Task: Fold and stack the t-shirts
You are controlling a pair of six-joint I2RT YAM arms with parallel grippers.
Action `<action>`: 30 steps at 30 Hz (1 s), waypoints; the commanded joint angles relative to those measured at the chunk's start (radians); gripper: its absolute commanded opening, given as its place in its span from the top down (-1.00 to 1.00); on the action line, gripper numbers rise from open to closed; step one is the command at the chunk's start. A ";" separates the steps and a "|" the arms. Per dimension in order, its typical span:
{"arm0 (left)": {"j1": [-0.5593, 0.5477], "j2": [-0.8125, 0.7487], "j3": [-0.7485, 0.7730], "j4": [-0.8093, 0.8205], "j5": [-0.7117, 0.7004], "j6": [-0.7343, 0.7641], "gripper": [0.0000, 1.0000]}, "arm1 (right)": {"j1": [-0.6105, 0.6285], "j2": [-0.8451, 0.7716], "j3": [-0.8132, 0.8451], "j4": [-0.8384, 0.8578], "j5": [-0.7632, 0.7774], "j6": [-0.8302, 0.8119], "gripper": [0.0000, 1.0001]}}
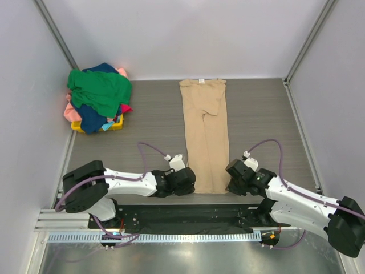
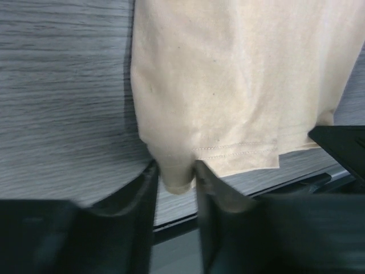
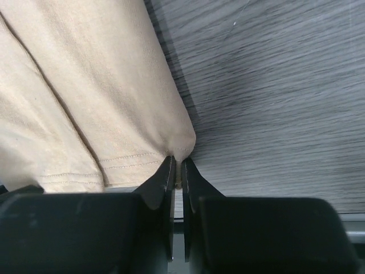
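Left gripper [image 2: 175, 182] was closing on and right gripper [image 3: 177, 170] pinched the tan t-shirt [image 1: 205, 137] at its six-o'clock hem corners, likely for folding.

Soft, even light, no glare; top view sharp. Wrist views mostly sharp, only the left one's dark fingers [image 2: 134, 211] blurred at the bottom.

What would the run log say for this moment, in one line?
tan t-shirt: folded to long strip | left claw: closing on near hem corner | right claw: shut on other hem corner | other shirts: heaped on yellow basket
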State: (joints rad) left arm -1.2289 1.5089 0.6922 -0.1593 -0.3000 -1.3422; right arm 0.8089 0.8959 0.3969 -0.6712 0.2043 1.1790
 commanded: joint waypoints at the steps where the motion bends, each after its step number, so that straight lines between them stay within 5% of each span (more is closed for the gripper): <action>1: 0.005 0.045 -0.011 -0.042 -0.044 0.005 0.45 | 0.004 -0.014 -0.012 -0.019 0.035 -0.009 0.90; 4: 0.005 0.040 -0.005 -0.043 -0.041 0.009 0.99 | 0.004 -0.025 -0.015 -0.024 0.029 -0.012 0.98; 20: -0.107 -0.131 0.157 -0.339 -0.129 -0.097 1.00 | 0.021 -0.085 0.187 -0.171 0.101 -0.028 0.98; 30: 0.113 -0.204 0.259 -0.431 -0.091 0.095 0.99 | -0.011 0.125 0.474 -0.211 0.280 -0.163 0.98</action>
State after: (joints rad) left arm -1.2015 1.3235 0.9173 -0.5415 -0.3897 -1.3460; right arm 0.8177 0.9596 0.7864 -0.8642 0.3672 1.0851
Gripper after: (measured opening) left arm 0.017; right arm 0.104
